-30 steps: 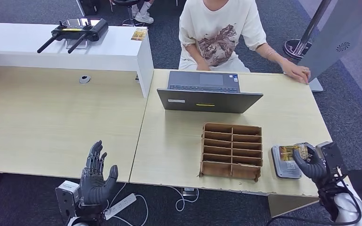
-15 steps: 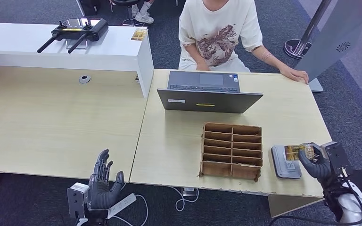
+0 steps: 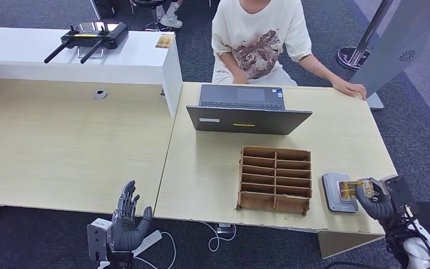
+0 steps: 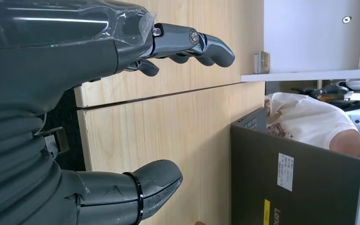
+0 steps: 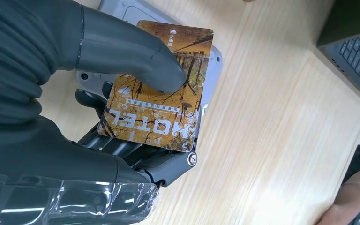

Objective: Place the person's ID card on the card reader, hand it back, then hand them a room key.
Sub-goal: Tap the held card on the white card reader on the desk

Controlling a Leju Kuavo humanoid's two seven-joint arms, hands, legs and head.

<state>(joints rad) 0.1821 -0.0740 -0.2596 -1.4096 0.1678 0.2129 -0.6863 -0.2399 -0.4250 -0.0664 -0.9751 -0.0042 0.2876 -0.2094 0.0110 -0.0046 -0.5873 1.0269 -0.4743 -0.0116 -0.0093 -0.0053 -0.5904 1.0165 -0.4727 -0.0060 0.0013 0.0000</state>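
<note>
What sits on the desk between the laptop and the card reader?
In the head view, the brown compartment organizer sits between the laptop and the card reader; around it, bare desk.

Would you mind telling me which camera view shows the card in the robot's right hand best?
The right wrist view: the card is large there, its autumn picture and the word HOTEL legible, pinned under the right hand's thumb over the grey reader. The head view gives a small yellow patch. The left wrist view faces elsewhere.

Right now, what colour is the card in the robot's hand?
Orange-yellow, with autumn trees; the card shows best in the right wrist view.
</note>
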